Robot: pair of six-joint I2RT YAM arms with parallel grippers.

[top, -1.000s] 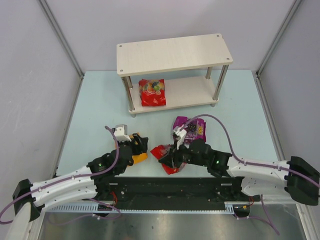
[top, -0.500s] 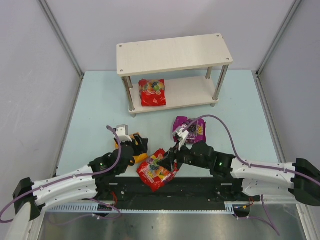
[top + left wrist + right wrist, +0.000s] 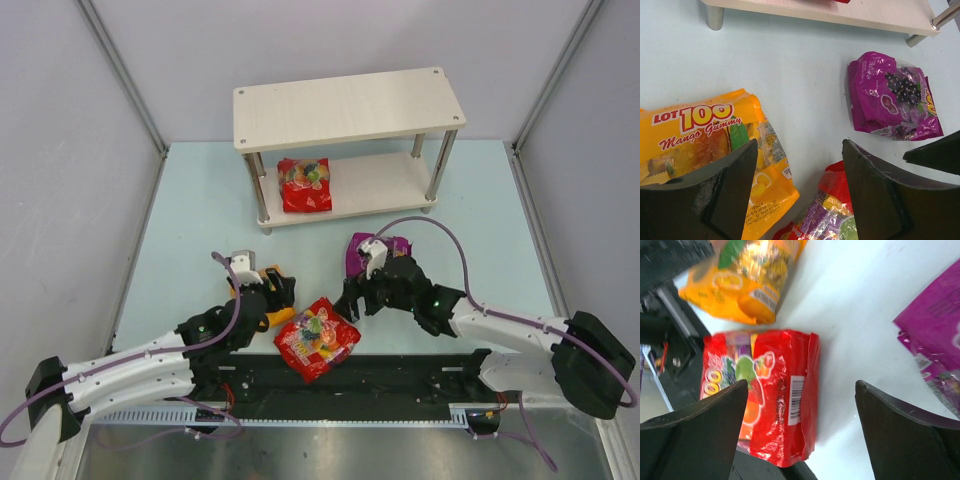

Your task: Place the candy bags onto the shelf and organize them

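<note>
Having dropped the red bag (image 3: 316,338), the right tool (image 3: 801,390) stands apart; left tool (image 3: 800,145) apart too.

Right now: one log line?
left gripper open over orange bag; right gripper open, empty; red bag on table; second red bag on shelf

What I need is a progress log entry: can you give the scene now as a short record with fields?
Shelf: two boards on metal posts, far side of table
On shelf: one red bag, lower board, left part
On table: second red bag, yellow bag, purple bag
Left gripper: open, over the yellow bag's edge
Right gripper: open, holding nothing, over the second red bag's edge
Left to place: three bags
</note>
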